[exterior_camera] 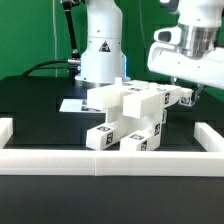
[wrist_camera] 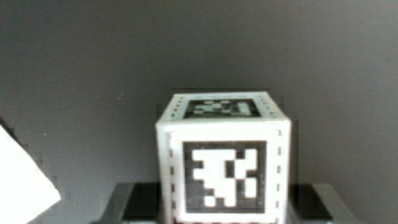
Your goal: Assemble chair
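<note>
Two fingers [wrist_camera: 135, 203] pinch the chair's tagged white post [wrist_camera: 221, 160] between them.

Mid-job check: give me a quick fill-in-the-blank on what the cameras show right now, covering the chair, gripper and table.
1. The table under the chair is ___.
2. In the exterior view, the gripper is at the chair's ___ end.
3. The wrist view shows tags on ___ faces of the block.
4. The long low rail is ___.
Missing words: black; right; two; white.
</note>
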`<action>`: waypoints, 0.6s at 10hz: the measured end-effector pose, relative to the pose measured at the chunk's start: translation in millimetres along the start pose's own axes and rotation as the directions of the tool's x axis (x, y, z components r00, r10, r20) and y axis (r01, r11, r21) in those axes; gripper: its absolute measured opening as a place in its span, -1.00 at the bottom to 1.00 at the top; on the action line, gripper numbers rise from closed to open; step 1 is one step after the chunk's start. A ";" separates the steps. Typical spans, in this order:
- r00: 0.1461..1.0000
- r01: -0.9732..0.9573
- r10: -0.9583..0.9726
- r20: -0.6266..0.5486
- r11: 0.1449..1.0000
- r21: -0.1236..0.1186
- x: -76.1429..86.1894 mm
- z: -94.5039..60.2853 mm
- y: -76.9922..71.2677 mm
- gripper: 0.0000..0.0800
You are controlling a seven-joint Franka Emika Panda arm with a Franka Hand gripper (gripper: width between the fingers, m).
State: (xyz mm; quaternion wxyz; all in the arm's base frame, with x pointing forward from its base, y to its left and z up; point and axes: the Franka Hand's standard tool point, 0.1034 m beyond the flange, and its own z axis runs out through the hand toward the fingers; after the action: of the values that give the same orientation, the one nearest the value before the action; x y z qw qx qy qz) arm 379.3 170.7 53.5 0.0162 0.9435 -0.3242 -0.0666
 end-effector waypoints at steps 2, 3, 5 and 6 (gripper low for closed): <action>1.000 0.002 -0.003 0.023 1.000 0.024 -1.4 -27.0 0.1 -0.29; 0.999 0.007 -0.008 0.032 0.999 0.031 3.4 -37.9 2.9 -0.29; 0.998 0.032 -0.034 0.051 0.999 0.041 28.2 -65.0 10.4 -0.29; 0.998 0.058 -0.059 0.035 0.997 0.046 42.9 -74.1 11.9 -0.29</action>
State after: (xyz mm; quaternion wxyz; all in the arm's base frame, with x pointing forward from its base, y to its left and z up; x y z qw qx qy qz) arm 415.6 134.0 122.9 -0.0130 0.9514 -0.2980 -0.0769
